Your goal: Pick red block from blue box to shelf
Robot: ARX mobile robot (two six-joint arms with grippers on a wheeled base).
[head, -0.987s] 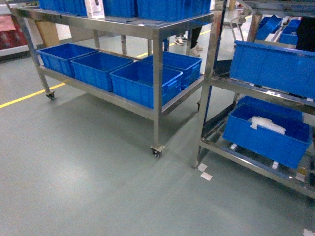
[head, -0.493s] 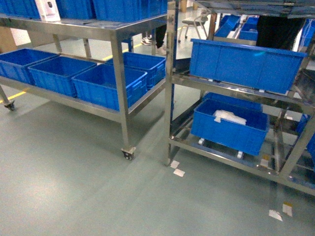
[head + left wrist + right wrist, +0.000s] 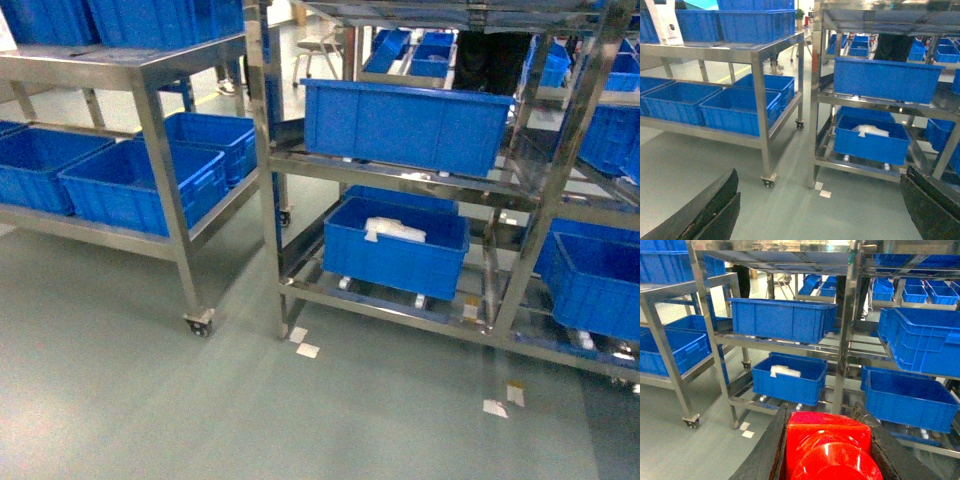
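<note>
The glossy red block (image 3: 827,445) fills the bottom of the right wrist view, stud towards the camera, with my right gripper (image 3: 823,416) shut on it between two black fingers. The shelf (image 3: 844,340), a shiny steel rack, stands ahead of it and also shows in the head view (image 3: 262,150). My left gripper (image 3: 821,180) is open above bare floor, its fingers (image 3: 715,205) wide apart. Neither gripper shows in the head view. Blue crates and a white box top the left table; I cannot tell whether one of the crates is the blue box.
Bright blue ribbed crates (image 3: 400,120) sit on the rack's tiers, the lower one (image 3: 395,250) holding a white bag. A steel table on casters (image 3: 160,140) with more crates stands to the left. Paper scraps (image 3: 300,343) lie on the green floor. A person's dark legs (image 3: 490,55) are behind the rack.
The head view has swung to the right: the steel table slid towards the left edge and the rack with its crates came to the middle.
</note>
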